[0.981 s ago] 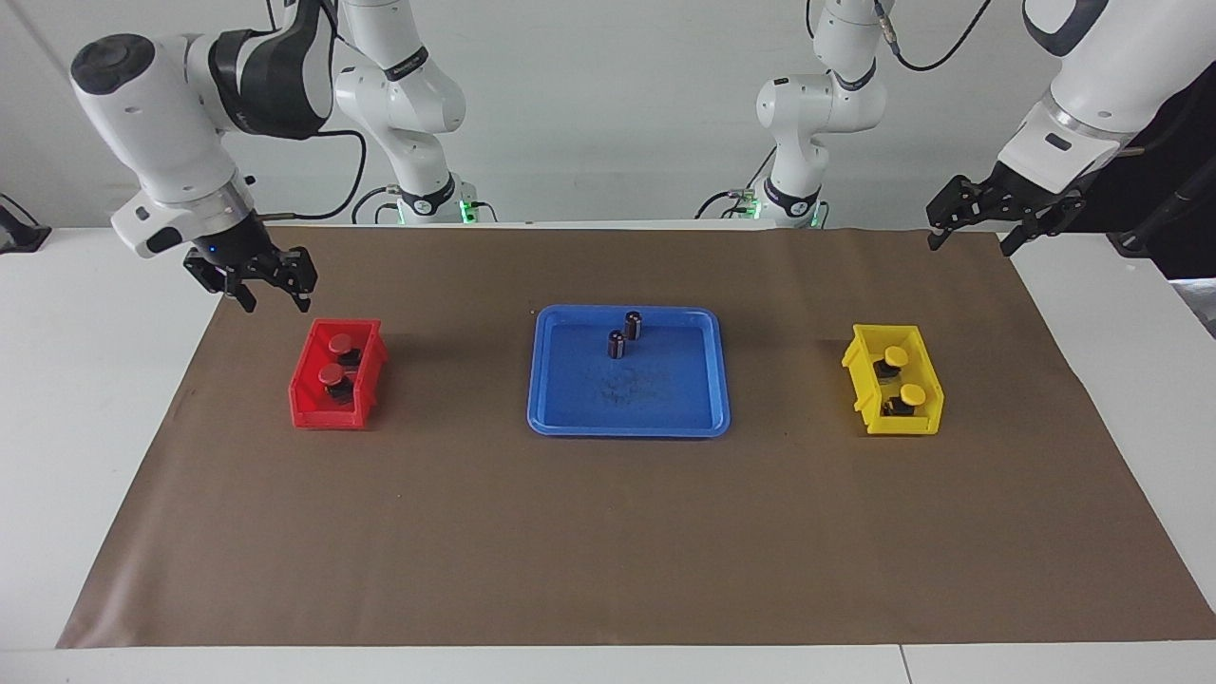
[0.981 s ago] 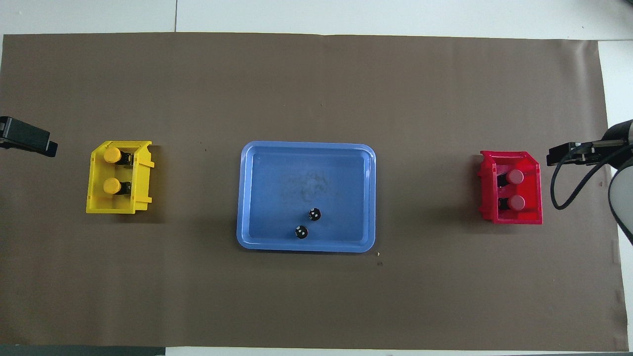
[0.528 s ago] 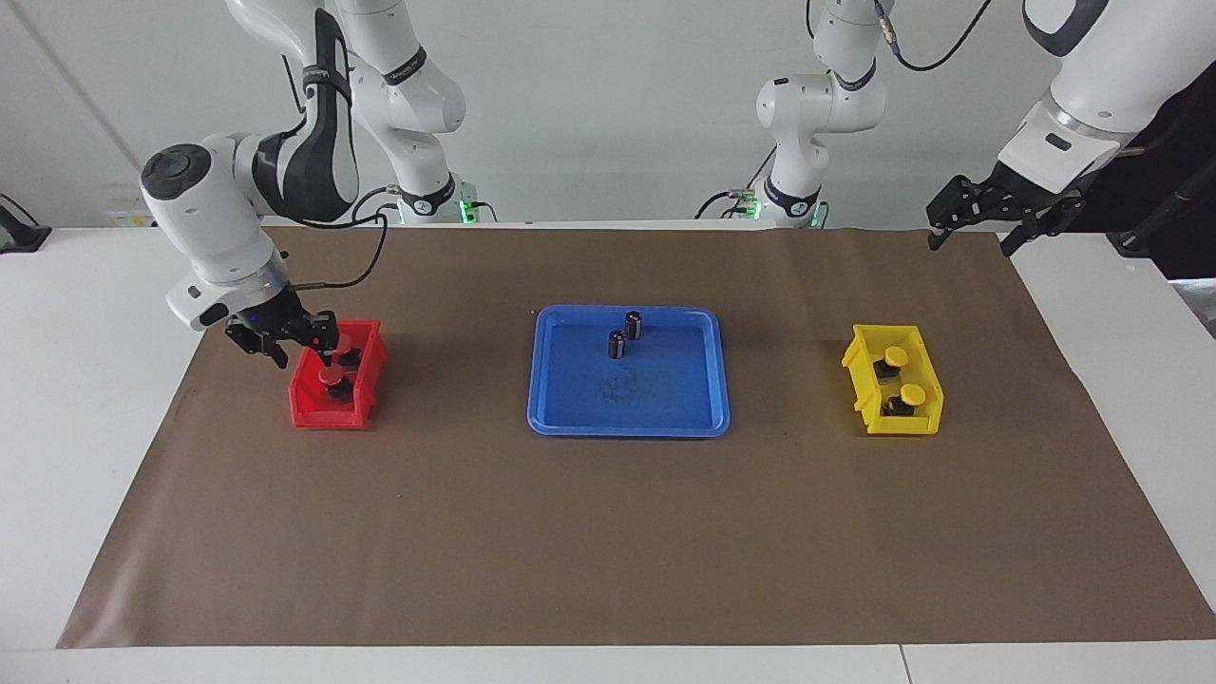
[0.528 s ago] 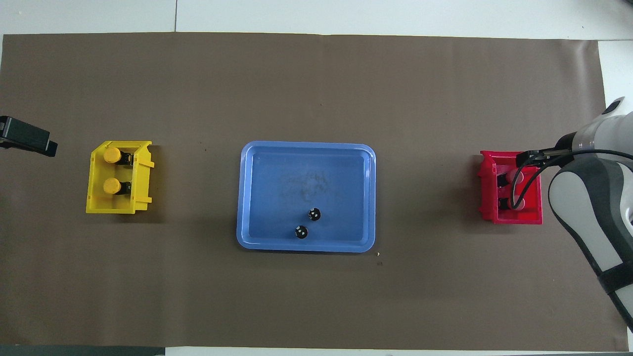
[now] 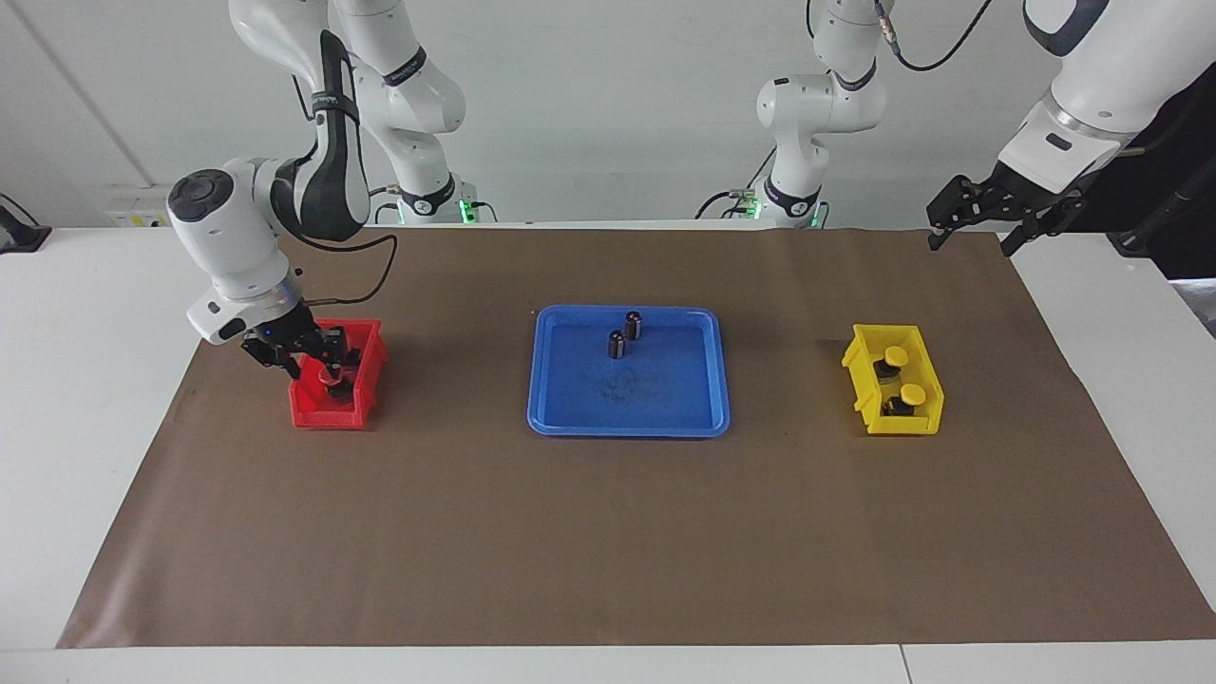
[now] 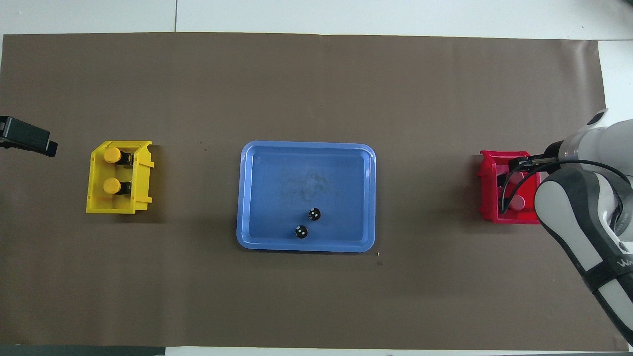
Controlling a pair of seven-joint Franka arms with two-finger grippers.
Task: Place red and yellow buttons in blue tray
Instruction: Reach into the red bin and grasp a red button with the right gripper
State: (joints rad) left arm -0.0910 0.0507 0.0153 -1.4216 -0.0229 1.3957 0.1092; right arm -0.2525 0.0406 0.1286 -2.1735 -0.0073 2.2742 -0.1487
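Two red buttons sit in the small red bin (image 5: 323,414) at the right arm's end. My right gripper (image 5: 315,367) is coming down above this bin, open, its fingers not yet around either red button (image 5: 332,378). The gripper hides the red button nearer to the robots in the facing view; its cap (image 6: 518,201) shows in the overhead view. Two yellow buttons (image 5: 896,355) (image 5: 913,393) sit in the small yellow bin (image 5: 860,366). The blue tray (image 5: 665,399) lies mid-table. My left gripper (image 5: 983,214) waits open, raised near the table's edge.
Two dark capless cylinders (image 5: 634,325) (image 5: 617,344) stand in the blue tray, at its side nearer to the robots. A brown mat (image 5: 608,532) covers the table. The right arm's forearm (image 6: 578,217) hangs over the red bin's outer side.
My right gripper has come down from above the mat to just above the red bin. The left arm and all the buttons have stayed put.
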